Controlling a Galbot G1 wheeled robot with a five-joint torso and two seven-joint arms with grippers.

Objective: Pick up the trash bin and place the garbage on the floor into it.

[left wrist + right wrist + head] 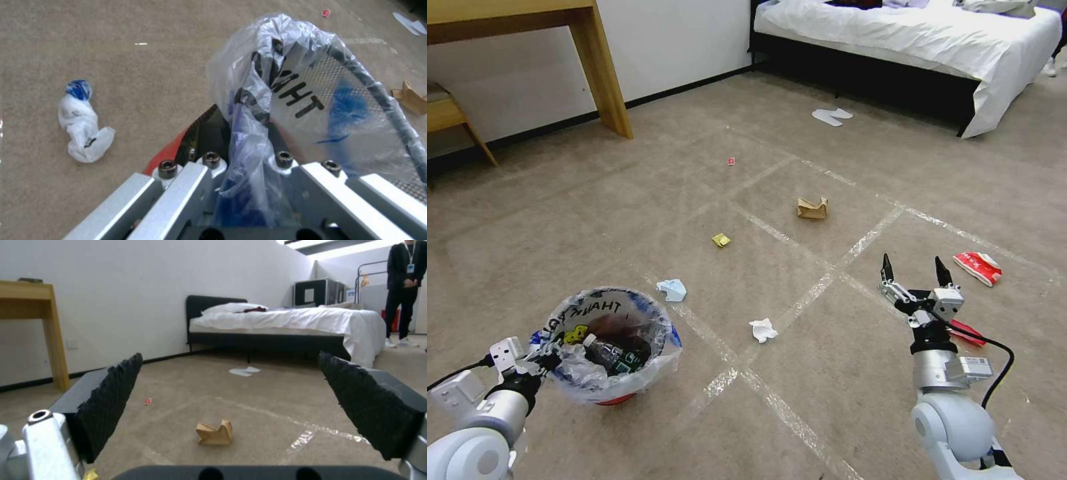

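Note:
The red trash bin (617, 399), lined with a clear printed bag (311, 100), is at the lower left, with a green-labelled bottle (606, 353) inside. My left gripper (547, 361) (242, 133) is shut on its near rim and bag. Garbage lies on the taped floor (627, 220): a bluish-white tissue (672, 289), a white tissue (763, 330), a yellow scrap (721, 240), a brown paper bag (812, 209) (216, 433), a small red wrapper (731, 161) and a larger red wrapper (978, 267). My right gripper (914, 270) (229, 358) is open, low over the carpet, pointing level towards the bed.
White slippers (832, 117) lie before the bed (907, 40) at the back right. A wooden desk leg (604, 73) stands at the back left. A red strip (968, 333) lies beside my right wrist. A crumpled white and blue piece (84, 130) lies on the carpet near the bin.

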